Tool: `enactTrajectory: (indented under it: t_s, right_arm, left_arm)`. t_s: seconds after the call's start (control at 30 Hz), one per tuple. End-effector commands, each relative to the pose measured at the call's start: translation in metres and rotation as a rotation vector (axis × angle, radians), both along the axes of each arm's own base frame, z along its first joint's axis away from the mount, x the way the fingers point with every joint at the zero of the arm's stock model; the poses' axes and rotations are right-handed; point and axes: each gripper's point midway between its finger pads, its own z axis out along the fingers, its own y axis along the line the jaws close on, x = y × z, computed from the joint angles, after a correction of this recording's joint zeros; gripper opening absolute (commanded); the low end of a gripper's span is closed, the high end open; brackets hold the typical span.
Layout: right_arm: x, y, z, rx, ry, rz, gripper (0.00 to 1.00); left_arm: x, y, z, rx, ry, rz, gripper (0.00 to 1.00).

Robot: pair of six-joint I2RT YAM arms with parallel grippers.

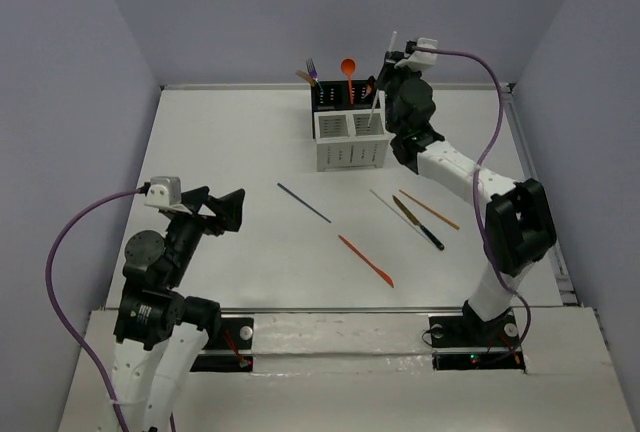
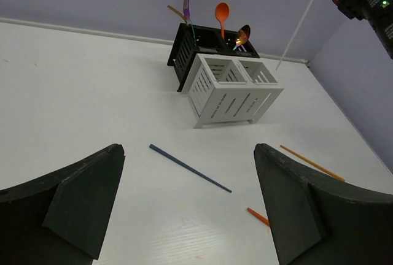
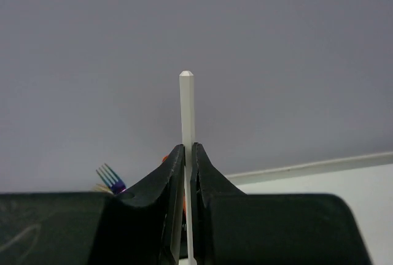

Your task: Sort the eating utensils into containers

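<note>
Five utensils (image 1: 365, 260) lie loose on the worktop (image 1: 220, 142), while about four stand in the black containers (image 1: 330, 97) — crowded, so my count is unsure. My right tool (image 3: 187, 149) is pinching a pale chopstick (image 3: 186, 102) upright by the white holders (image 1: 350, 152); whether its tip is inside I can't tell — my left tool (image 2: 189, 149) hangs spread, empty.

Soft, even light falls from above my jaws; the flat white table (image 1: 230, 152) is bright, with only faint shadows on it. My right jaws show dark and soft-edged, the thin white chopstick (image 3: 186, 111) between them sharper. A faint sheen lies between my left jaws.
</note>
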Motion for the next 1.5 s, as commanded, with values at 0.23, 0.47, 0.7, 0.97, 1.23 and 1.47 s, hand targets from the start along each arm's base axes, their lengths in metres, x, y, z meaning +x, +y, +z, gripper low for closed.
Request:
enactTrajectory:
  t_s: [0.23,0.47,0.7,0.97,1.23,1.47]
  right_arm:
    - [0.063,-0.007,0.011,-0.031,-0.163,-0.076,0.07]
    - [0.071,-0.001,-0.035,-0.024,-0.092,-0.03,0.07]
    - [0.053,0.009,-0.055,-0.003,-0.052,0.057,0.1]
    - [0.028,0.01,-0.024,-0.012,-0.03,0.105,0.52]
    - [-0.02,0.063,-0.006,-0.12,0.146,0.421,0.38]
    - [-0.098,0.159,-0.087,-0.372,0.405,0.737,0.09]
  left_arm:
    - [0.007,0.002,0.011,-0.002,-0.029,0.016,0.99]
    - [0.007,0.004,0.012,-0.001,-0.031,0.023,0.99]
    - [0.007,0.002,0.013,-0.002,-0.037,0.015,0.99]
    - [0.006,0.004,0.014,-0.005,-0.043,0.021,0.99]
    - [0.004,0.004,0.016,-0.005,-0.052,0.02,0.99]
    - [0.004,0.004,0.017,-0.007,-0.053,0.02,0.99]
